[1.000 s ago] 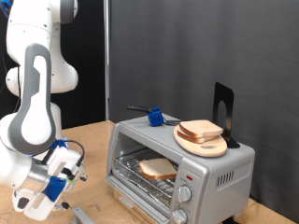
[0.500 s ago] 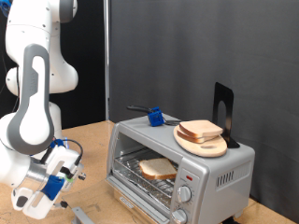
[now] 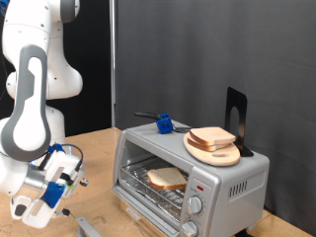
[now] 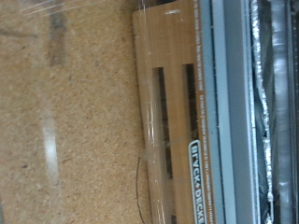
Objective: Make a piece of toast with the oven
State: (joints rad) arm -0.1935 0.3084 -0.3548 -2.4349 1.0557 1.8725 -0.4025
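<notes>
One piece of toast inside oven; claw well apart.

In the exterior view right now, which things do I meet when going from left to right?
Gripper → slice in the oven → blue object on the oven top → plate with bread → black stand. The oven spans the right half, its door open.
</notes>
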